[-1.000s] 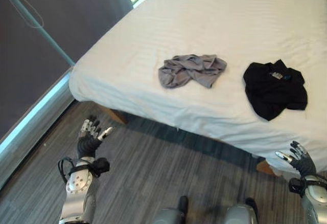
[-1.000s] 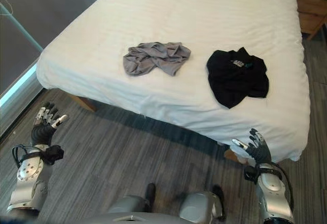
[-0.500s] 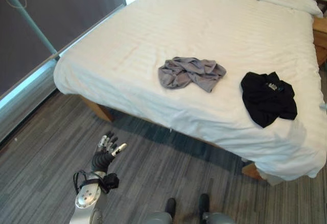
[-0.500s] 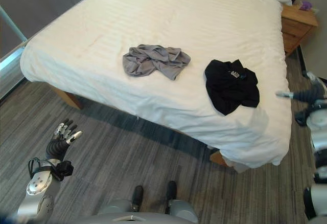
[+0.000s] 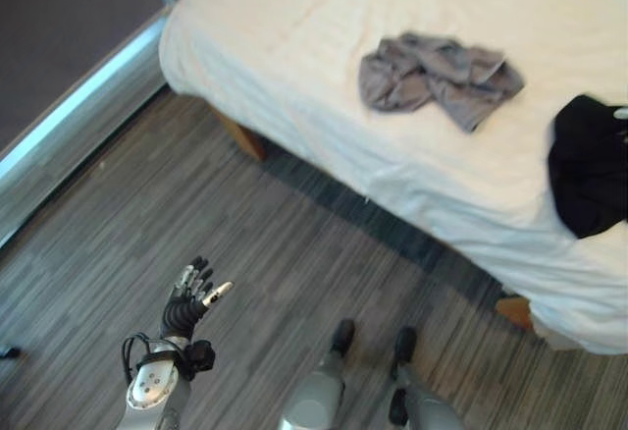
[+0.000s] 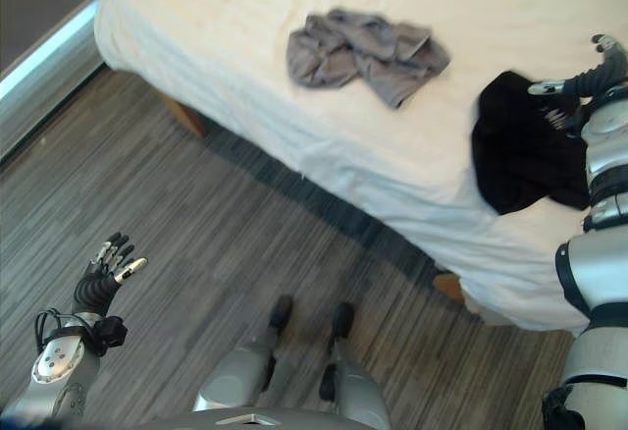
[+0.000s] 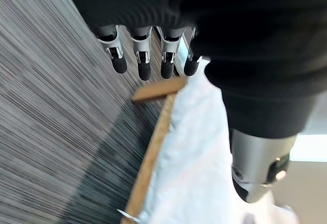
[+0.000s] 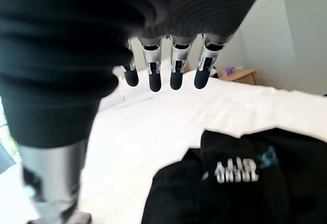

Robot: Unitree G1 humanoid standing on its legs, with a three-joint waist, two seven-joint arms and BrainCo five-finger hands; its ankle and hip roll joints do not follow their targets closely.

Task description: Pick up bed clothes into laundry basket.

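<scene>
**My right hand is now above the black garment**

My right hand [image 6: 596,75] has come up since half a second ago and now hangs over the black garment [image 6: 520,150], at about 2 o'clock of my view, fingers relaxed and spread, holding nothing. The black garment lies on the white bed [image 6: 245,18] near its edge. The grey garment [image 6: 368,47] lies crumpled at 12 o'clock, apart from the black one; both lie as before. My left hand [image 6: 103,278] stays low at 8 o'clock over the wooden floor [image 6: 196,243], fingers open, empty. My whole view has shifted closer to the bed.
</scene>
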